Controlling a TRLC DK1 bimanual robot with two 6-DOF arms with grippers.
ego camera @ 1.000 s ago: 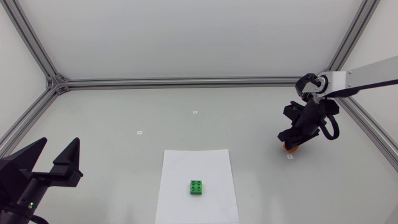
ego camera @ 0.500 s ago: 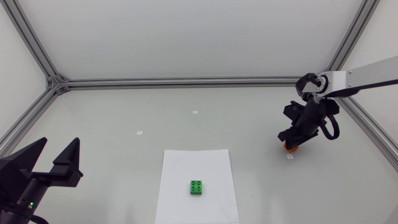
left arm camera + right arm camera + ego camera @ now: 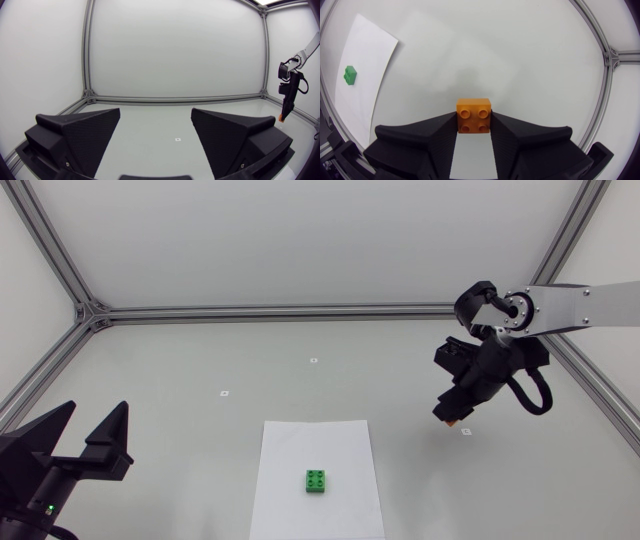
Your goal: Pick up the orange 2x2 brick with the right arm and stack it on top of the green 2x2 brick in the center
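Four studs of the small orange 2x2 plastic brick (image 3: 473,115) are turned toward the right wrist camera; being square, it has no long axis. It is clamped from two sides by the matte black right gripper (image 3: 473,122), well apart from the green 2x2 brick (image 3: 317,481), which is seen on the white paper sheet (image 3: 300,445). From above, only an orange sliver is shown. The left gripper (image 3: 92,412) is held spread, grasping nothing.

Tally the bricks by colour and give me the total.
Orange: 1, the orange 2x2 brick, held between the fingers of the right gripper.
Green: 1, the green 2x2 brick, lying on the white sheet.
Total: 2 bricks.
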